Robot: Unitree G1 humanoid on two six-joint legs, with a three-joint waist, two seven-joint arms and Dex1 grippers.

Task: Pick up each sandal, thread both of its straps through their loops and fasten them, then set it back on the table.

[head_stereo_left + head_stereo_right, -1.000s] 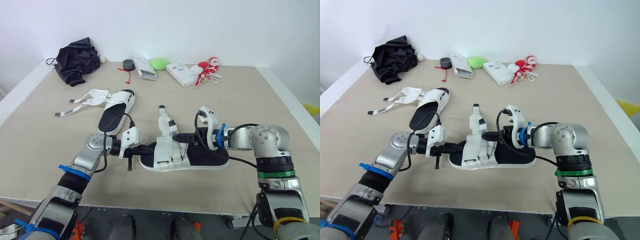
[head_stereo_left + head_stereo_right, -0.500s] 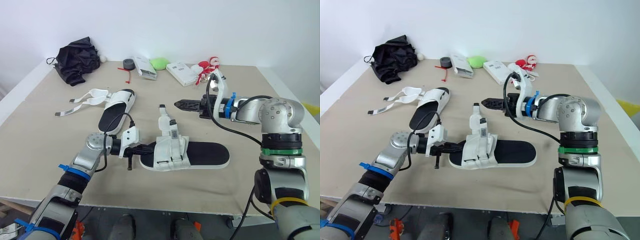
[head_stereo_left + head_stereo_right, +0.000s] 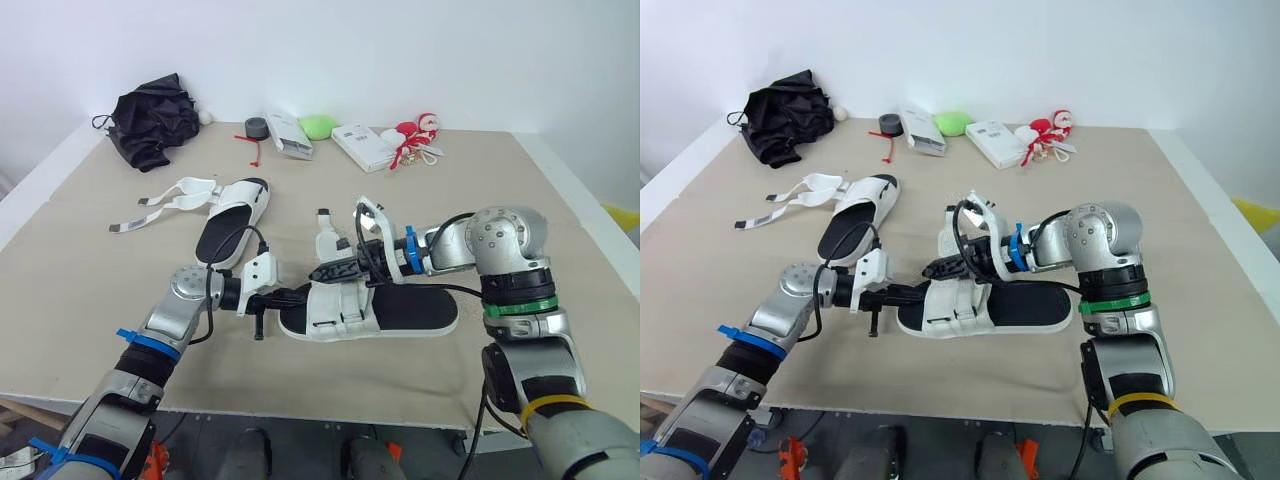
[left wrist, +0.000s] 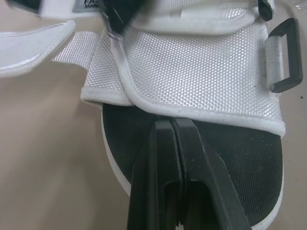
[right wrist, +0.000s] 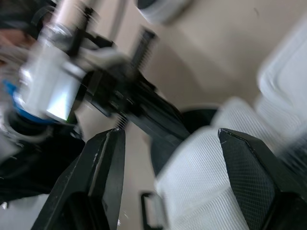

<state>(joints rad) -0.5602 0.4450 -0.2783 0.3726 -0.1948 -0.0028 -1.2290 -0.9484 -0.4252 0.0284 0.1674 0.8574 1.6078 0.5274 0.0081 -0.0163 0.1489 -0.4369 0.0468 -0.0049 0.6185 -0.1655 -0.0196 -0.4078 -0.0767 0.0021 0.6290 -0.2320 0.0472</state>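
A black-soled sandal (image 3: 420, 306) with white straps (image 3: 340, 305) lies near the table's front, toe toward my left arm. One strap end (image 3: 327, 238) stands upright. My left gripper (image 3: 297, 295) is shut, and its fingers (image 4: 168, 158) rest on the insole at the toe, just under the front strap (image 4: 192, 67). My right gripper (image 3: 324, 272) hovers open over the front straps, and its fingers (image 5: 103, 182) spread either side of the white mesh (image 5: 201, 177). The second sandal (image 3: 236, 214) lies farther back on the left with its straps (image 3: 165, 202) loose.
Along the table's far edge sit a black bundle of cloth (image 3: 150, 125), a tape roll (image 3: 257, 128), two white boxes (image 3: 291, 136) (image 3: 362, 148), a green object (image 3: 318, 126) and a red-and-white toy (image 3: 415, 135). The table's front edge (image 3: 330, 412) runs close below the sandal.
My right gripper first lifted from the sandal's straps up and toward the back. It has now come down and left over the front straps. The left arm and both sandals stayed put.
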